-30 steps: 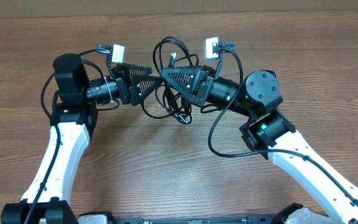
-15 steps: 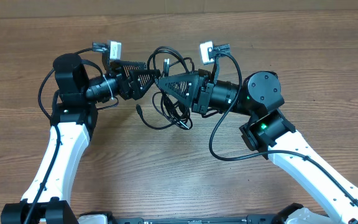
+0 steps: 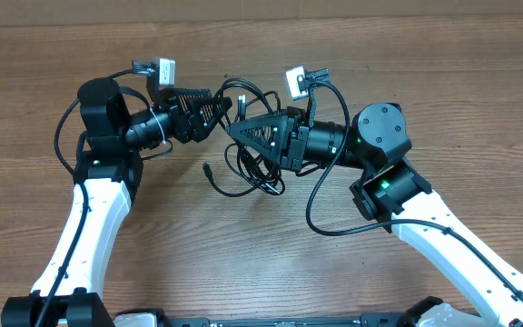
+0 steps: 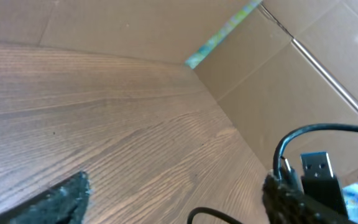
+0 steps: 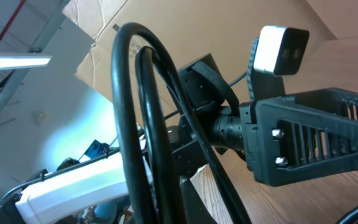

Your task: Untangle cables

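The cables [image 3: 251, 171] are thin black wires in a tangled bundle, hanging in the air above the wooden table [image 3: 243, 263] below my right gripper [image 3: 233, 132], which is shut on them. One strand arches up in a loop [image 3: 243, 89] between the two grippers. My left gripper [image 3: 220, 106] stands open just to the left, tips close to that loop. In the left wrist view the left gripper [image 4: 176, 202] is wide apart over bare wood, with a USB plug [image 4: 319, 169] and a strand beside its right finger [image 4: 291, 199]. In the right wrist view the cables [image 5: 143, 106] rise as a loop out of the right gripper [image 5: 188, 200].
A cardboard wall [image 4: 291, 74] runs along the table's far edge. The right arm's own thick cable [image 3: 320, 204] loops down beside its elbow. Both white arm links [image 3: 93, 227] come in from the front corners. The left gripper's latticed finger [image 5: 328, 124] crosses the right wrist view.
My right gripper has moved left and slightly toward me with the cables, so the bundle has shifted left. My left gripper has turned toward the loop, its jaws a little narrower.
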`<state>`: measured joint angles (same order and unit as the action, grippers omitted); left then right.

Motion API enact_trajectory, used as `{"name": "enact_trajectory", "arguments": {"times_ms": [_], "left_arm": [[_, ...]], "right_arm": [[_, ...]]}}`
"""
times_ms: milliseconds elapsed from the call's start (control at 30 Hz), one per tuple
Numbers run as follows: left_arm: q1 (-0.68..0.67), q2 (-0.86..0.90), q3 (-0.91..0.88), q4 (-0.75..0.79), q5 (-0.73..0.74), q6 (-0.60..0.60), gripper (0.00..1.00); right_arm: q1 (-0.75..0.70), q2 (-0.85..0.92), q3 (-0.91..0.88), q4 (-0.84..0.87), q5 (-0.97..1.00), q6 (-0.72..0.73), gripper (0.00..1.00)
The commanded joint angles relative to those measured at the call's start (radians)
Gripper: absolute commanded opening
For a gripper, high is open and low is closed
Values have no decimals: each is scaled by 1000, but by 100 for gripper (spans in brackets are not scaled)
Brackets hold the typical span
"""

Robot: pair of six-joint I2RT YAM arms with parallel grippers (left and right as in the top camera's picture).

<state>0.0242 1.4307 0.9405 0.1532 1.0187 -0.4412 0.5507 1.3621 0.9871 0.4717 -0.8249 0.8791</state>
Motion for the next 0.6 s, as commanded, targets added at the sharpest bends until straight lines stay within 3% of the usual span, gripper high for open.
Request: {"name": "enact_trajectory", "arguments": {"times_ms": [0, 200, 567], "left_arm": [[-29, -11, 12, 0, -6, 34, 79], [-71, -11, 12, 1, -12, 80, 89], [-69, -11, 12, 64, 5, 36, 89]], "right_arm": [[-1, -25, 2, 9, -8, -20, 4], [5, -25, 2, 10, -8, -20, 4], [5, -25, 2, -18, -8, -24, 4]]}}
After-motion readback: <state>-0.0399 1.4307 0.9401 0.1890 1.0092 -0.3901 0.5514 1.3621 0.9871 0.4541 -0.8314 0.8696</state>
